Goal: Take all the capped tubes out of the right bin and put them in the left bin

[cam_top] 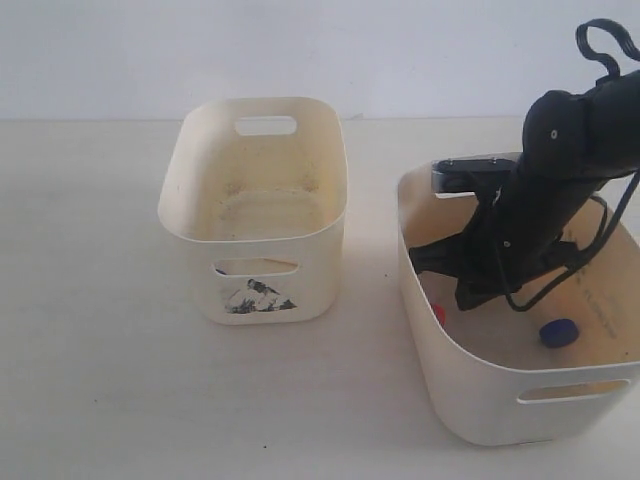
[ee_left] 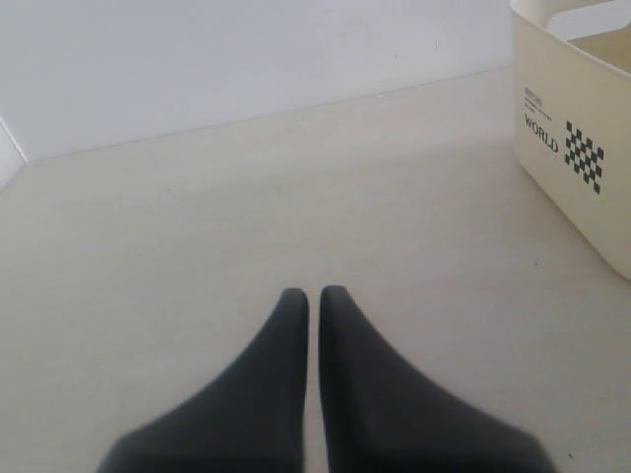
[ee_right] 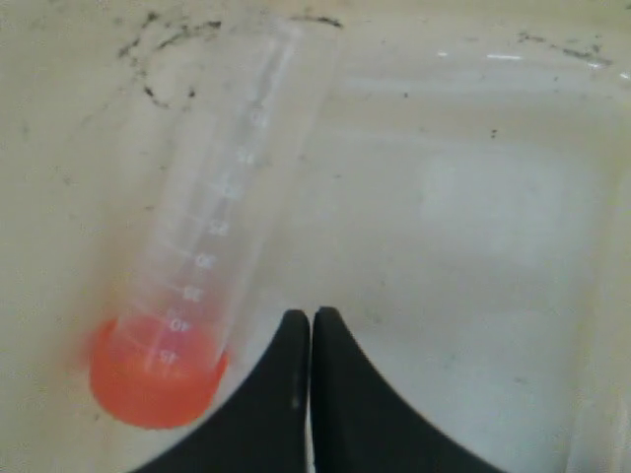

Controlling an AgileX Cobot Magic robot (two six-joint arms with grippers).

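The right bin (cam_top: 480,400) holds my right gripper (cam_top: 467,297), which reaches down into it from the upper right. In the right wrist view the gripper (ee_right: 312,313) is shut with nothing between its fingers. It hangs just over the bin floor (ee_right: 473,227). Right beside its tips lies a clear capped tube (ee_right: 222,207) with an orange-red cap (ee_right: 148,384). In the exterior view a red cap (cam_top: 438,314) shows by the bin's left wall and a blue cap (cam_top: 558,332) lies further right. The left bin (cam_top: 200,235), with the mountain picture, stands empty. My left gripper (ee_left: 314,293) is shut over bare table.
A cream bin wall (ee_left: 582,187) printed "WORLD" with a checker mark stands to one side of the left gripper; which bin it is I cannot tell. Black cables (cam_top: 560,275) hang from the right arm inside the right bin. A pale wall backs the table.
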